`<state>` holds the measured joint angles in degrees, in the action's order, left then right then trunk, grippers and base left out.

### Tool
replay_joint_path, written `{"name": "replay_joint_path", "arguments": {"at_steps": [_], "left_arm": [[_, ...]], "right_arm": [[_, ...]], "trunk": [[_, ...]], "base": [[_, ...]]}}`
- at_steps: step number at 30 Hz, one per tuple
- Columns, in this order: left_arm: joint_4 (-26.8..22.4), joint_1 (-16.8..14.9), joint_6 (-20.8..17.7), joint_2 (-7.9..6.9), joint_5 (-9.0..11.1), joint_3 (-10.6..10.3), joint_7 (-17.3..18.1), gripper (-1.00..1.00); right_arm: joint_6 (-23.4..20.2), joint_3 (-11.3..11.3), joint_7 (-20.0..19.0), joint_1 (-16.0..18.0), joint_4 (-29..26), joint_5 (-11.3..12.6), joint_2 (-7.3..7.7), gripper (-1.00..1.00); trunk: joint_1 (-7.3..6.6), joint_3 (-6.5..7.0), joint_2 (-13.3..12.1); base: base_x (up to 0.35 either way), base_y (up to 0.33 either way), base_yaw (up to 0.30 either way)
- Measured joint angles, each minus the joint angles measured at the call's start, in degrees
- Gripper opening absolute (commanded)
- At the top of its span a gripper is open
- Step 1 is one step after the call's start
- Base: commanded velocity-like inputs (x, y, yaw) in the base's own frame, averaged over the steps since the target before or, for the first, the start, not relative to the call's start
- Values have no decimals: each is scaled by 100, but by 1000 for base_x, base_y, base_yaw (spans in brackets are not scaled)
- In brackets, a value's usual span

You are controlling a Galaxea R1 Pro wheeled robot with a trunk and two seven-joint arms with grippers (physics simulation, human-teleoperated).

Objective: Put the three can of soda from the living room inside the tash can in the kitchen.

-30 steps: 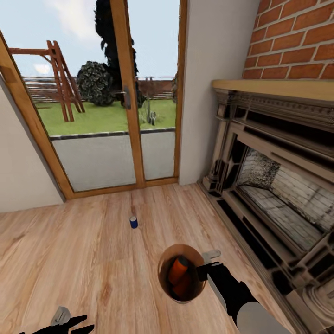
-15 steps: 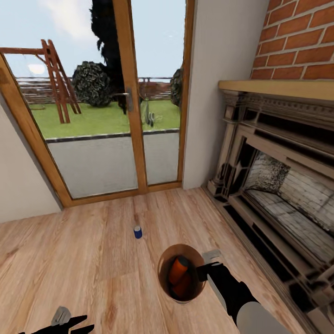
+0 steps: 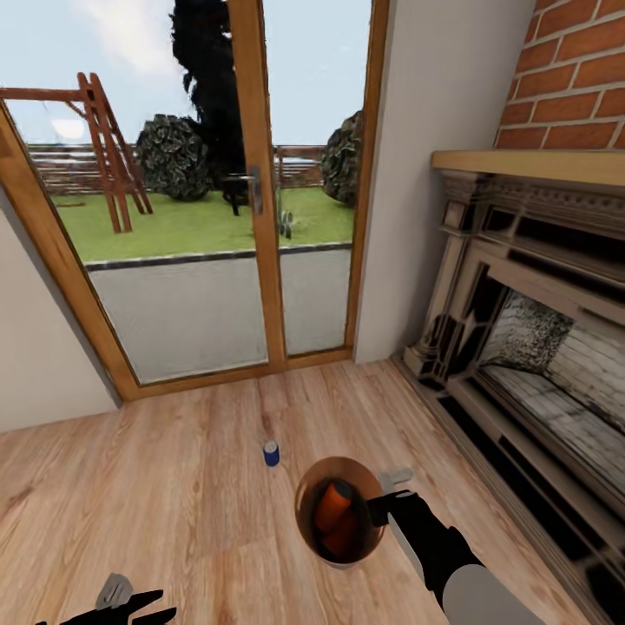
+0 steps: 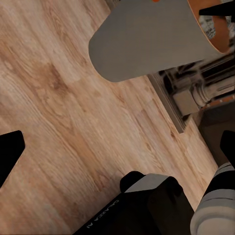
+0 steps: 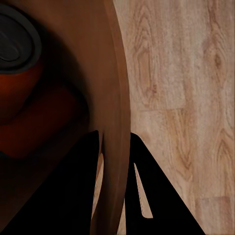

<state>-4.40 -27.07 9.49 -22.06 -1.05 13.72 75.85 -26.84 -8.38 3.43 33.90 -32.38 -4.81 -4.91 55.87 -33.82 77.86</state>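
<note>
In the head view, the right gripper [image 3: 388, 496] clamps the rim of the round tapered bin with a glossy copper-brown inside [image 3: 305, 512], held above the light wood plank floor [image 3: 130, 486]. Two orange drink cans [image 3: 332, 514] lie inside the bin, one leaning over the other. A small blue drink can [image 3: 272, 453] stands upright on the floor, just beyond the bin and in front of the wood-framed glass doors [image 3: 252, 200]. A brick fireplace with a carved stone surround [image 3: 538, 347] runs along the right side. The left gripper [image 3: 121, 603] shows at the lower edge, holding nothing, its fingers apart.

In the left wrist view, the bin's light grey outer wall [image 4: 147, 44] hangs above the planks, with the fireplace base behind it.

In the right wrist view, the two dark fingers [image 5: 142, 196] pinch the bin's wall [image 5: 115, 122], one inside and one outside; an orange can's dark top [image 5: 14, 39] shows within.
</note>
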Motion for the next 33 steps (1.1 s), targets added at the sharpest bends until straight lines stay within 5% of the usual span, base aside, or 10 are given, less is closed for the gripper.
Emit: {"name": "replay_joint_path", "arguments": {"at_steps": [26,33], "left_arm": [[0,0,2,0,0,-1,-16,100],[1,0,-6,0,-1,-1,-33,100]], "right_arm": [[-23,-1,-14,0,-26,-8,0,-100],[-217,124,-19,5,-602,-45,34,-100]], "trunk": [[0,0,0],[0,1,0]], "base": [[346,18,0],[349,0,0]]}}
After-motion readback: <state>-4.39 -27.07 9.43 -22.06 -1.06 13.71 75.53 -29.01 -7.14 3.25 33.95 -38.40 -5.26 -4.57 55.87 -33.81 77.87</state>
